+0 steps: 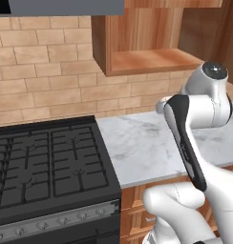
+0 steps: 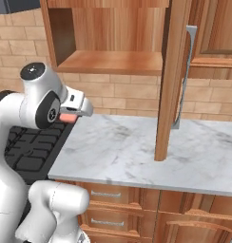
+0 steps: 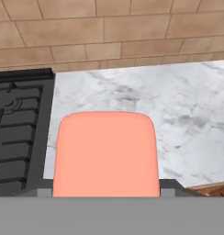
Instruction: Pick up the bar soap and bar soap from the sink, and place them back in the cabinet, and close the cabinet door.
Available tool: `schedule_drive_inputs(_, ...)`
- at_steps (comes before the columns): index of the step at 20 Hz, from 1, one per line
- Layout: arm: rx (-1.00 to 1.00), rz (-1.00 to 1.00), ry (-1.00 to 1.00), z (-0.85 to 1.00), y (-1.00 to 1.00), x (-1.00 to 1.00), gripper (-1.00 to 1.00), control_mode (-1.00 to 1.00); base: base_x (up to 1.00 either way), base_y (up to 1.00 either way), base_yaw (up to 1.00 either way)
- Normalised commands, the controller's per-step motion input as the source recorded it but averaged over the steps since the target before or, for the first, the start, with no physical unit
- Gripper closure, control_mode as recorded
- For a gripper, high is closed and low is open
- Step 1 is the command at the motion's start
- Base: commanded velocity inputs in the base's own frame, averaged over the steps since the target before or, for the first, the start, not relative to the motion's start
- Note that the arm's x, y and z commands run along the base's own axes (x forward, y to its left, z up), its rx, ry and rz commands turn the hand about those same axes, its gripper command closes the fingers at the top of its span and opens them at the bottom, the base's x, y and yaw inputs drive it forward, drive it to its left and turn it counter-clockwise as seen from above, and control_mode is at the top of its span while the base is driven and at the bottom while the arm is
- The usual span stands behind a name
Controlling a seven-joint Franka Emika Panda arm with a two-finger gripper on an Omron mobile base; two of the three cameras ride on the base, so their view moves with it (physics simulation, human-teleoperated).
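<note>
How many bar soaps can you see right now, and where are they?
1. The salmon-pink bar soap is held in the gripper, above the marble counter beside the stove. The second, orange bar isn't seen in these views; it may be elsewhere.

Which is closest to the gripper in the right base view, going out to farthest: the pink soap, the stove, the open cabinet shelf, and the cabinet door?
1. Salmon-pink bar soap, held in the gripper.
2. Stove, just below and left of the gripper.
3. Cabinet shelf, above and to the right.
4. Cabinet door, swung open edge-on, farthest right.
</note>
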Motion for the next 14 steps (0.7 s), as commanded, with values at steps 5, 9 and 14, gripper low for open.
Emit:
schedule_drive_inputs(5, 0.01, 0.0, -0.09, 0.53, -0.09, 0.0, 1.0, -1.0, 0.0, 0.0, 0.0)
schedule_drive_inputs(9, 0.0, 0.0, -0.11, 0.52, -0.04, 0.0, 1.0, -1.0, 0.0, 0.0, 0.0)
schedule_drive_inputs(14, 0.0, 0.0, -0.08, 0.55, -0.04, 0.01, 1.0, -1.0, 0.0, 0.0, 0.0)
